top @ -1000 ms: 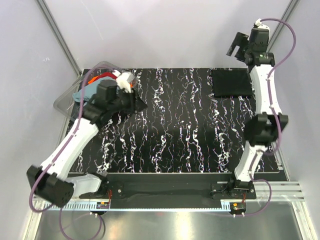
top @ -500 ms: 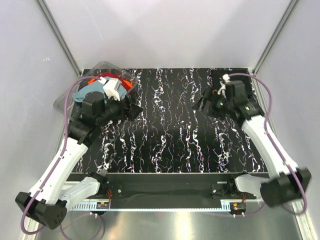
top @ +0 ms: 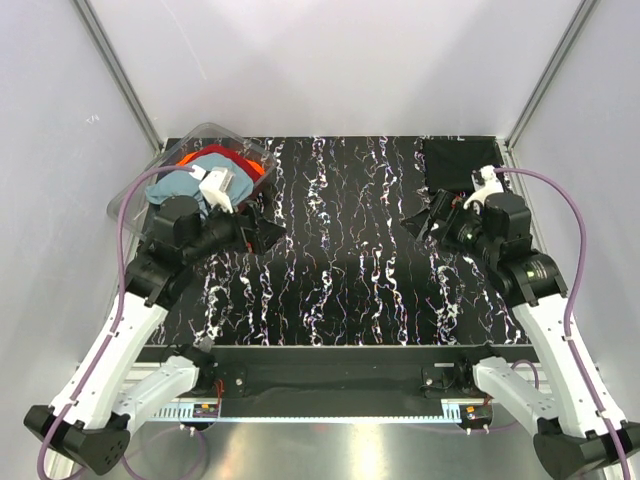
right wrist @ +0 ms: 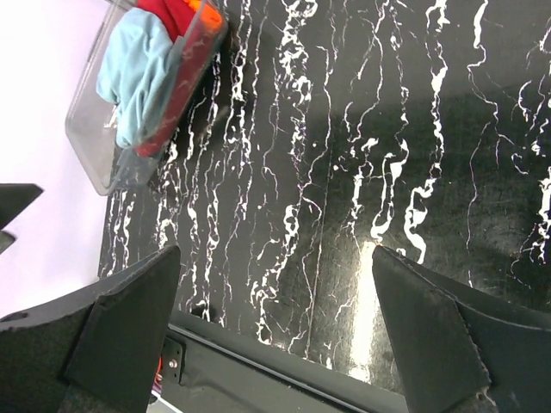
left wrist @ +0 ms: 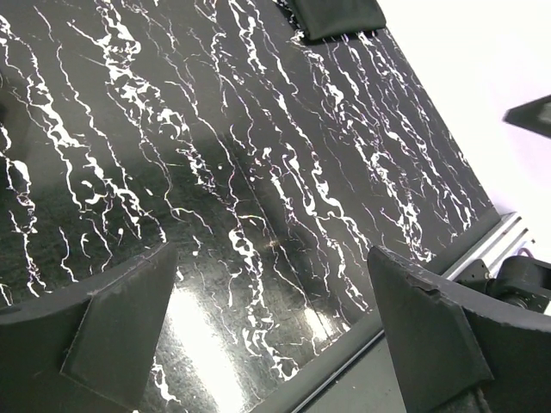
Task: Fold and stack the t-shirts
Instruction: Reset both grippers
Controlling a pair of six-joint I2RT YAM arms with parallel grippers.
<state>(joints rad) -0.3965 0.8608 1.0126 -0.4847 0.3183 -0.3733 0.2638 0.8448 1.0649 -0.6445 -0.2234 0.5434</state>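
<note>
Black shirt lies folded flat at the worktop's 1 o'clock corner. It is near the right tool, at that tool's 1 o'clock, and not touching it. Teal shirt and red shirt sit bunched in the tub at the 10 o'clock corner, at 10 o'clock from the left tool. Both tools gape fully, holding nothing, above the worktop.
</note>
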